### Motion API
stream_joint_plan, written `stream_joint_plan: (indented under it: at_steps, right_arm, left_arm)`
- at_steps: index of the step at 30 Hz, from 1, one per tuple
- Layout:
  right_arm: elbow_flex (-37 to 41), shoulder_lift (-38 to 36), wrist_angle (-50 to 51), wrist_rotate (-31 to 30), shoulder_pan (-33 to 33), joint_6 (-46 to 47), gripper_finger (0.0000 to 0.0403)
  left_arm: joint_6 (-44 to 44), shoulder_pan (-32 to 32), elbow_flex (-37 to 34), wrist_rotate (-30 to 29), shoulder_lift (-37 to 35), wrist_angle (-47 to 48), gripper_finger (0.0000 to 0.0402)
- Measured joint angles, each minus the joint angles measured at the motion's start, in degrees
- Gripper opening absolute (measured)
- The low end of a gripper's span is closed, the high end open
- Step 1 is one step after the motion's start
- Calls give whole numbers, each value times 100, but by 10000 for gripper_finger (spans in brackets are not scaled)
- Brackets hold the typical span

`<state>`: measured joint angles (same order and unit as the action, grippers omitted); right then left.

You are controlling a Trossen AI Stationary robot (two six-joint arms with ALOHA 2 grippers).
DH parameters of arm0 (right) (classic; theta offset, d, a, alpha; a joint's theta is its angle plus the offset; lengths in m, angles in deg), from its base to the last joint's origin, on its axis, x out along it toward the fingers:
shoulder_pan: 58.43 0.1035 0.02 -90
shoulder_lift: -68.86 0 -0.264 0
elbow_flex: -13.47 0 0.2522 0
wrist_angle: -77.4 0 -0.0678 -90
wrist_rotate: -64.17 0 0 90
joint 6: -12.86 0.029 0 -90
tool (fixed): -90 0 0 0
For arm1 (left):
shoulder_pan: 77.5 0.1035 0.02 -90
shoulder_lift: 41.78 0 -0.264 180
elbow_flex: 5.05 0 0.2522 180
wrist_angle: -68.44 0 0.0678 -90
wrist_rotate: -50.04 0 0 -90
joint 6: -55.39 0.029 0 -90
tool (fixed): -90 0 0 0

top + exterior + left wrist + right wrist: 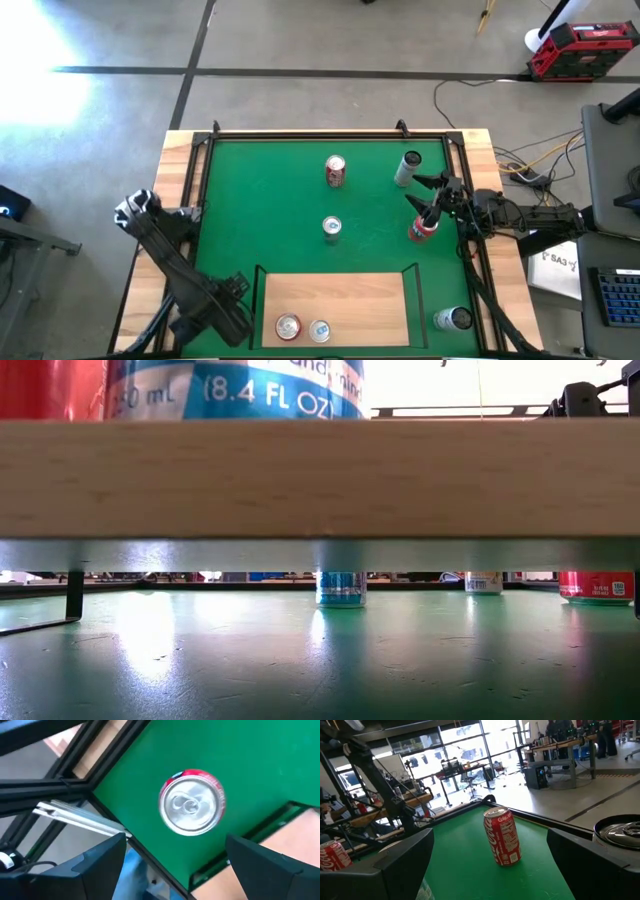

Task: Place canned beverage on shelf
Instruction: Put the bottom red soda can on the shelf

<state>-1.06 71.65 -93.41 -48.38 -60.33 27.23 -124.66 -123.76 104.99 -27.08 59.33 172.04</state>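
Observation:
The shelf (335, 300), a pale board with a black rail, stands raised at the mat's near edge. On it stand a red can (288, 326) and a blue-and-white can (320, 330). My left gripper (175, 840) is open and points down over a red can (192, 802) that stands on the mat between the shelf and the near left corner. My arm hides this can in the high view. My right gripper (420, 192) is open, raised at the mat's right side, beside a red can (424, 228). It faces another upright red can (502, 842).
A silver can (408, 168), a can at the mat's middle (332, 228) and a can at the near right corner (455, 318) stand on the green mat (270, 210). A black frame and pale wooden strips (180, 160) border it. The shelf's leg (75, 595) stands on the mat.

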Motion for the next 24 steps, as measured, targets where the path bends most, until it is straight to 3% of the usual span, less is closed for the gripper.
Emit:
stream_joint_plan:
  at_steps: [7, 14, 24]
  right_arm:
    - [0, 0, 0, -2, 0, 0, 381]
    - [1, 0, 0, -2, 0, 0, 381]
    - [0, 0, 0, -1, 0, 0, 381]
  left_arm:
    - [-2, -186, 165, -26, 369, -18, 323]
    - [-5, -446, 152, -635, 498, -34, 323]
    - [-4, -496, -136, -697, 487, -60, 323]
